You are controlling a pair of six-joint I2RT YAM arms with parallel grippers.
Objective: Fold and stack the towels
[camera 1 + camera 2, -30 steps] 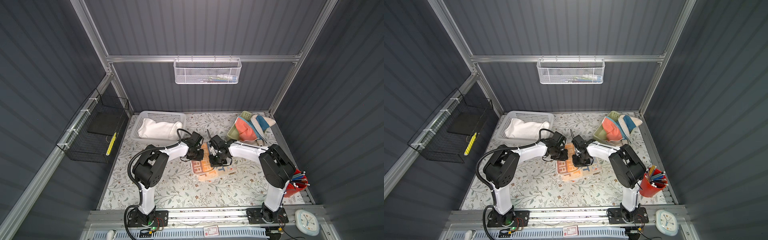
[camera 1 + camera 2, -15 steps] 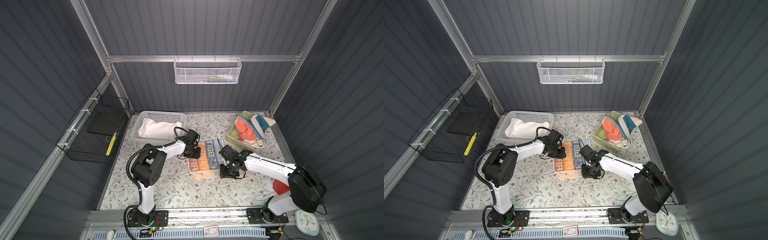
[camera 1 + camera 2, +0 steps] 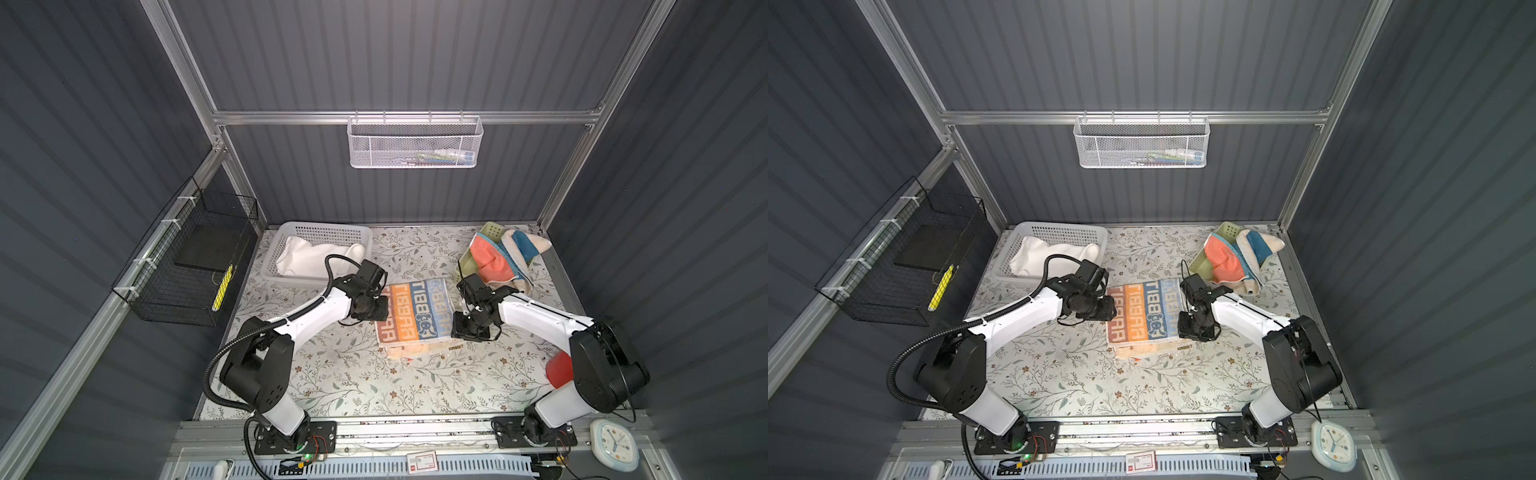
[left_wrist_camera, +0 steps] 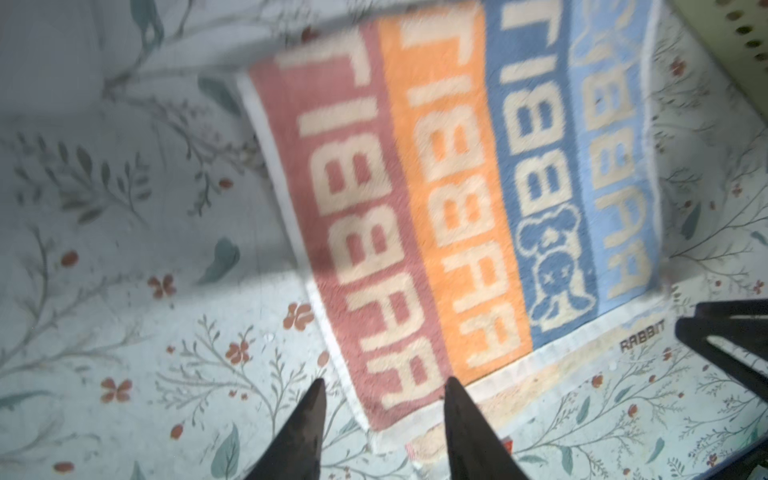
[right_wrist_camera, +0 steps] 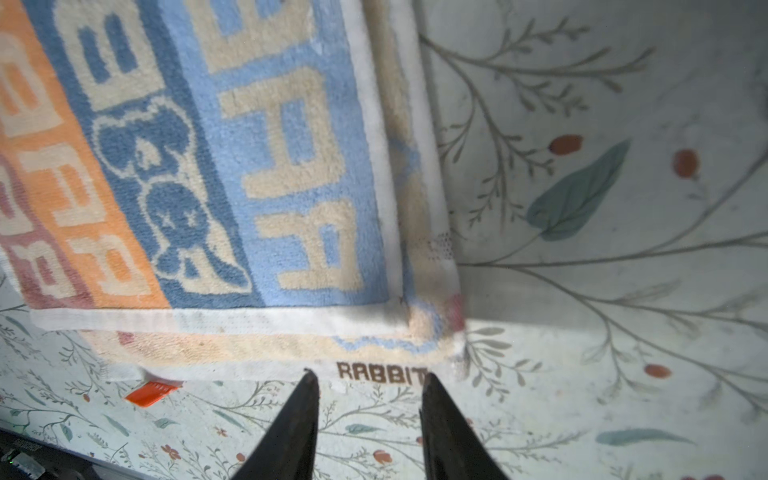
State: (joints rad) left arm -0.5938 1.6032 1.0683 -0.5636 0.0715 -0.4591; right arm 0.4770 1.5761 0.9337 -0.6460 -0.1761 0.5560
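**Left tool [image 4: 382, 419] and right tool [image 5: 368, 415] apart at the striped towel [image 3: 415, 316]**

The left tool's jaws stand apart with nothing between them, over the striped towel's left edge. The right tool is also apart and empty, just off the towel's near right corner by the small "RABBIT" label. The striped towel lies folded flat on the tabletop [image 3: 353, 374]. Behind it to the left, a white towel [image 3: 307, 259] sits in a white basket [image 3: 324, 229]. Behind it to the right, a coral towel [image 3: 490, 259] and a cream and blue towel [image 3: 521, 245] are draped over a green basket [image 3: 492, 229].

Twin overhead views, wrist views near towel [image 4: 457, 187]
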